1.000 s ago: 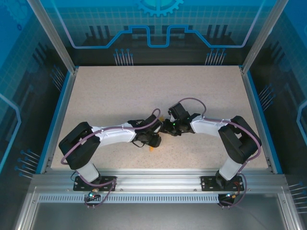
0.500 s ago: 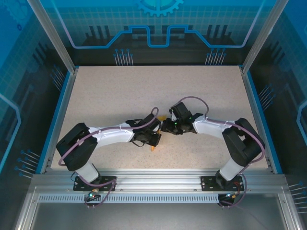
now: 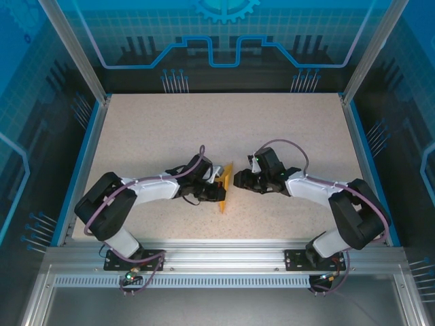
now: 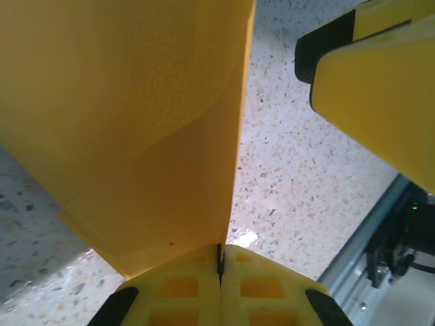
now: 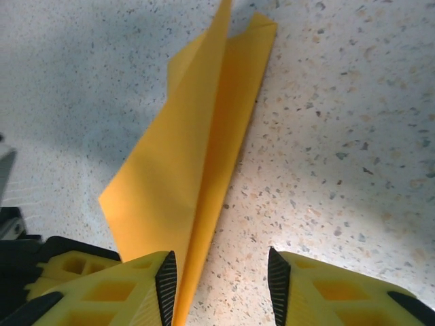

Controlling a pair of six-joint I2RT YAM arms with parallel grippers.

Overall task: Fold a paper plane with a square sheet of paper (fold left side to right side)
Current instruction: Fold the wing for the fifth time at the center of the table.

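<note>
On the speckled bench (image 3: 170,129), the orange paper plane (image 3: 225,188) sat near the middle, between the two arms. The left fingers (image 4: 197,278) were pressed together, pinching its edge. The right fingers (image 5: 129,285) were spread apart just beside it.

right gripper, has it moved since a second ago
Yes. In the top view the right gripper has backed slightly rightward, toward the table's blue right rail, away from the folded orange paper.

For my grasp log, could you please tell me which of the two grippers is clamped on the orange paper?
The left gripper: its fingers are shut on an edge of the orange paper, whereas the right gripper has its fingers clearly apart.
</note>
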